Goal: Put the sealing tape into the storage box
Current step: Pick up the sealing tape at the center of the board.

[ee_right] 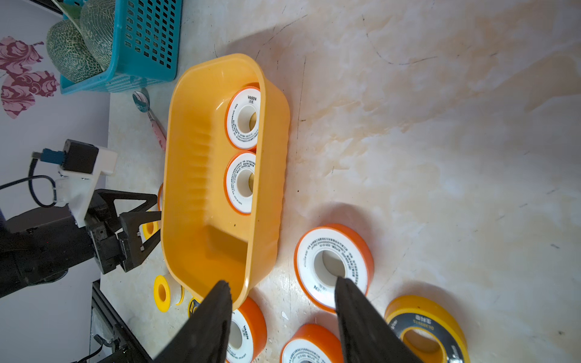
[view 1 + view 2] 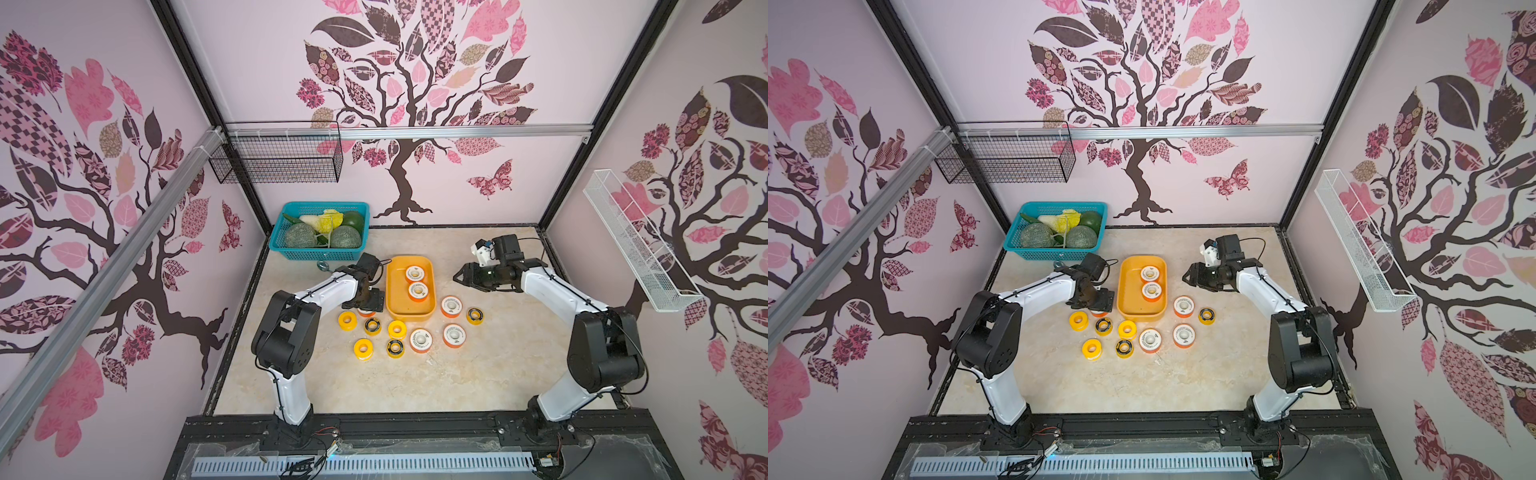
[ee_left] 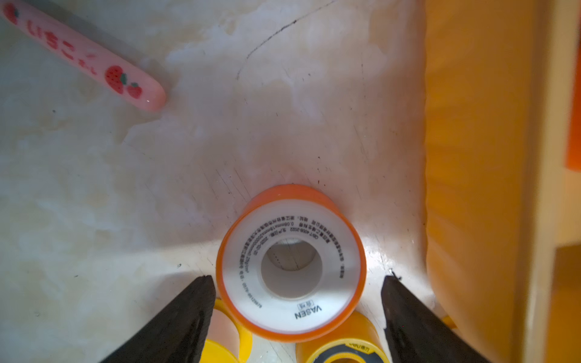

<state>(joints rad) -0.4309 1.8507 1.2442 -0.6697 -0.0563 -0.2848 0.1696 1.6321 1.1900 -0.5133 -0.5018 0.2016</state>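
The storage box (image 2: 395, 286), a shallow orange-yellow tub, sits mid-table with two orange-and-white sealing tape rolls (image 2: 418, 291) lying in it. My left gripper (image 2: 368, 301) hangs just left of the box, open. Its fingers (image 3: 188, 314) straddle an orange-and-white roll (image 3: 290, 264) that lies flat on the table, with a gap on each side. My right gripper (image 2: 459, 277) hovers to the right of the box, open and empty; its fingertips (image 1: 352, 301) show above more rolls (image 1: 333, 264). Several other rolls, orange-white, yellow and yellow-black, lie in front of the box (image 2: 397, 329).
A teal lattice basket (image 2: 316, 254) with melons stands at the back left. A pink strawberry-print spoon (image 3: 85, 56) lies between it and the left gripper. A black wire basket (image 2: 276, 158) hangs on the back wall and a white wire shelf (image 2: 640, 245) on the right wall.
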